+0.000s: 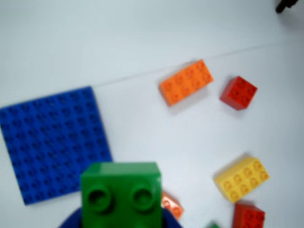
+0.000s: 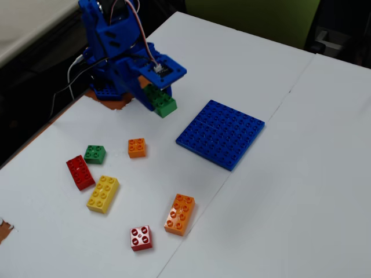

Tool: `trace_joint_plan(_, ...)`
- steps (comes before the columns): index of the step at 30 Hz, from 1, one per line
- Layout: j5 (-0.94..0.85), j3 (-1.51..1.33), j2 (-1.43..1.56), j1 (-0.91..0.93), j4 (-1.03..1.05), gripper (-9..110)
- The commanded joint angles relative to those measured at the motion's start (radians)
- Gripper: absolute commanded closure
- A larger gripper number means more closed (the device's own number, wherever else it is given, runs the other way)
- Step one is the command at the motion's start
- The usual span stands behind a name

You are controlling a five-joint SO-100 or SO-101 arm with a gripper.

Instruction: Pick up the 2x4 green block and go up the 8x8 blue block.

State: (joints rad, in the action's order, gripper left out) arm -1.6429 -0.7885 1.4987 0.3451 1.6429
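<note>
My blue gripper (image 2: pixel 155 95) is shut on the 2x4 green block (image 2: pixel 163 102) and holds it in the air, above the table and to the left of the 8x8 blue block (image 2: pixel 221 134) in the fixed view. In the wrist view the green block (image 1: pixel 121 192) fills the bottom centre, end on, with two studs showing. The gripper (image 1: pixel 121 222) shows only as blue edges on either side of it. The blue baseplate (image 1: pixel 52 142) lies flat on the white table at the left of the wrist view, with nothing on it.
Loose bricks lie on the table in front of the arm in the fixed view: a small green one (image 2: pixel 94 154), a red one (image 2: pixel 79 172), a yellow one (image 2: pixel 103 193), a small orange one (image 2: pixel 137 147), an orange 2x4 (image 2: pixel 179 214) and a red 2x2 (image 2: pixel 141 237).
</note>
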Motion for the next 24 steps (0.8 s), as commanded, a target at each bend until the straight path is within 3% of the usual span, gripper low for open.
trace_joint_plan(1,0.183,0.021,0.071,-0.092,-0.098,94)
trace_joint_plan(11,0.238,0.014,-0.074,-0.284,-0.299,94)
trace_joint_plan(24,0.046,0.009,-0.298,-0.307,-0.314,94)
